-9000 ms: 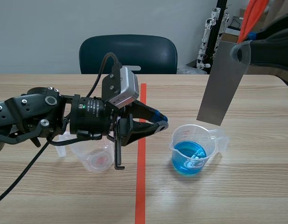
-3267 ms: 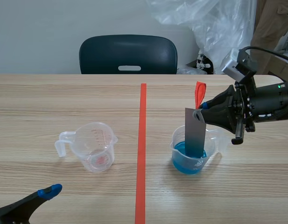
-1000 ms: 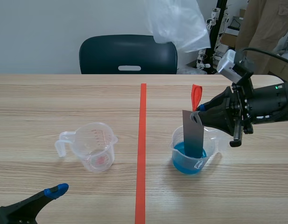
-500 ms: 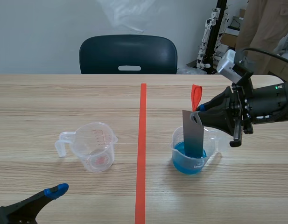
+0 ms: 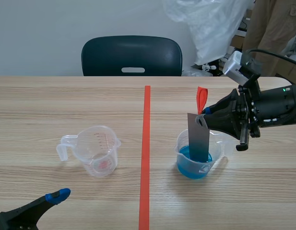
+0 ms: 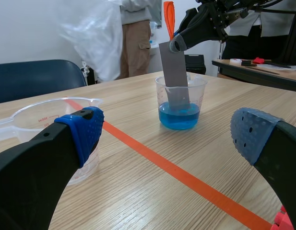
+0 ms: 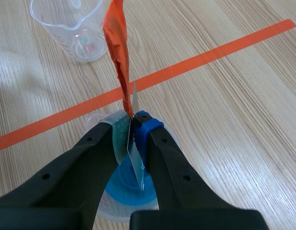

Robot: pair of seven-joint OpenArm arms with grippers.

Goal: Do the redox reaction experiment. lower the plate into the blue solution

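Note:
A grey metal plate (image 5: 199, 138) with an orange ribbon (image 5: 202, 98) at its top stands upright in a clear beaker (image 5: 199, 154), its lower end in the blue solution (image 5: 194, 166). My right gripper (image 5: 205, 116) is shut on the plate's top edge, coming in from the right. In the right wrist view the plate (image 7: 136, 159) is pinched between my fingers, the ribbon (image 7: 118, 48) rising ahead and blue solution (image 7: 124, 189) below. My left gripper (image 6: 167, 134) stands open low at the near left, its blue-tipped finger (image 5: 55, 195) showing; the beaker (image 6: 180, 101) and plate (image 6: 174, 69) lie ahead.
An empty clear measuring cup (image 5: 94, 150) with a handle stands left of the orange tape line (image 5: 145, 143). A dark chair (image 5: 132, 56) is behind the table's far edge. A person (image 5: 275, 26) holding a clear plastic bag (image 5: 212, 24) stands at the back right.
The arms have moved and the plate has been lowered into the beaker, which has kept still. The plastic bag behind the table has also moved, now at the right.

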